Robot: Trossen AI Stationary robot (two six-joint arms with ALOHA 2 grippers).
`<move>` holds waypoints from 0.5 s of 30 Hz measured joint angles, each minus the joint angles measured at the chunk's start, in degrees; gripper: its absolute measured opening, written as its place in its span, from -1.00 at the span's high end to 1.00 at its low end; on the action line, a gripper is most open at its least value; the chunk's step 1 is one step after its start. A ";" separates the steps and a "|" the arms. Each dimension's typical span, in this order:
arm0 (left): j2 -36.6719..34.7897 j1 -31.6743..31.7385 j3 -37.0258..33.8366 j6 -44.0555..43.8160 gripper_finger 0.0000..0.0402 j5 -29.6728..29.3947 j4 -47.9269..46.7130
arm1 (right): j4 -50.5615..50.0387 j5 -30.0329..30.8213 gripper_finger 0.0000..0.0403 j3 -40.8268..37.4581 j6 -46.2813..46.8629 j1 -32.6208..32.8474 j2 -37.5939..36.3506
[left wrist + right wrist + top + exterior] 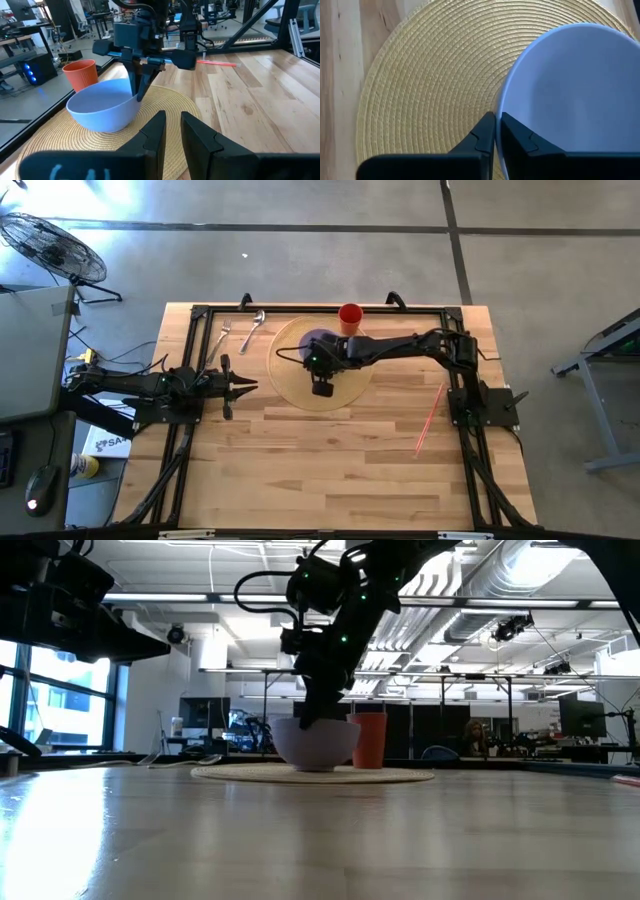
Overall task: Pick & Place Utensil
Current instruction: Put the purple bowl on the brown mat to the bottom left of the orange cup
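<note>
Utensils, a fork and a spoon, lie side by side on the counter in the upper left part of the high view, the fork to the left of the spoon, both apart from the woven placemat to their right. The placemat is round and straw-coloured and carries a pale blue bowl; an orange cup stands just beside the bowl at the upper edge of the mat. The right gripper hangs over the bowl with its arm reaching in from the right side of the high view; its jaws are pressed together with only a sliver between them, and the bowl's rim runs right at their tips, but whether the rim is pinched cannot be told. The left wrist view shows those jaws pointing down at the near rim of the bowl. The left gripper is held up above the left of the counter, below the fork and spoon in the high view, pointing toward the placemat; its jaws stand narrowly apart and hold nothing. A thin red straw lies diagonally on the bare wood at the right.
</note>
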 joint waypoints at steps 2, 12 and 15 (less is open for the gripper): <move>0.02 0.02 0.00 0.00 0.72 0.01 0.00 | -0.04 -0.01 0.93 0.00 -0.24 0.00 0.00; -0.01 0.02 0.00 0.00 0.72 0.00 0.00 | -0.03 1.04 0.79 0.00 -0.55 0.12 0.00; 0.00 0.02 0.00 0.00 0.72 -0.01 0.00 | -0.45 2.18 0.69 0.00 -0.55 0.24 0.00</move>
